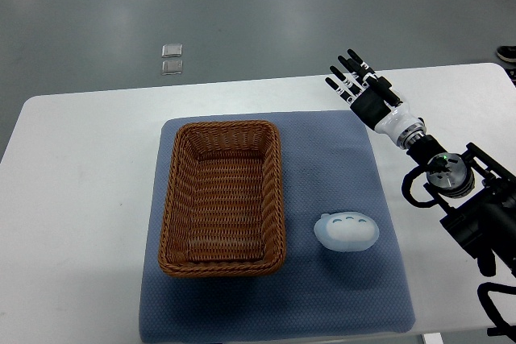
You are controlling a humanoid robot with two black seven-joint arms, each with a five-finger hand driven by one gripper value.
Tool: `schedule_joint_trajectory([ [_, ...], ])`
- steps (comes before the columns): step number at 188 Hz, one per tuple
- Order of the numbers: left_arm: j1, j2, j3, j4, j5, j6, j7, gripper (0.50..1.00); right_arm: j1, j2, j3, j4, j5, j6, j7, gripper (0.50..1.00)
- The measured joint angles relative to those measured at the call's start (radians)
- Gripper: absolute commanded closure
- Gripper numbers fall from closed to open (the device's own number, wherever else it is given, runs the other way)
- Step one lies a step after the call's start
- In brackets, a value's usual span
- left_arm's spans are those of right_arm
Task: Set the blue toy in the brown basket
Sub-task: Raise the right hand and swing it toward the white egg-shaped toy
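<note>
Fingers spread and empty, the right hand (361, 86) hovers above the mat's (379, 271) far right corner; the blue toy (347, 231) lies toward six o'clock from it, long axis left-right, just beside the brown basket (172, 199), at its three o'clock.

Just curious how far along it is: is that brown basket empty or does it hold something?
Empty. Only bare woven floor shows inside the brown basket; the blue toy lies outside it on the mat, to its right.

Pale blue toy (347, 231) flat, just right of empty brown basket (222, 197)
</note>
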Motion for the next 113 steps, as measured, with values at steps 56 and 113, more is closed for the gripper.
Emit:
schedule_joint_trajectory([
  [56, 0.000, 0.000, -0.003, 0.000, -0.001, -0.001, 0.000, 0.500, 0.010, -0.011, -0.016, 0.005, -0.010, 0.006, -0.009, 0.591],
  [113, -0.010, 0.000, -0.004, -0.006, -0.001, -0.001, -0.001, 0.500, 0.037, -0.120, -0.084, 0.119, -0.181, 0.012, -0.052, 0.591],
])
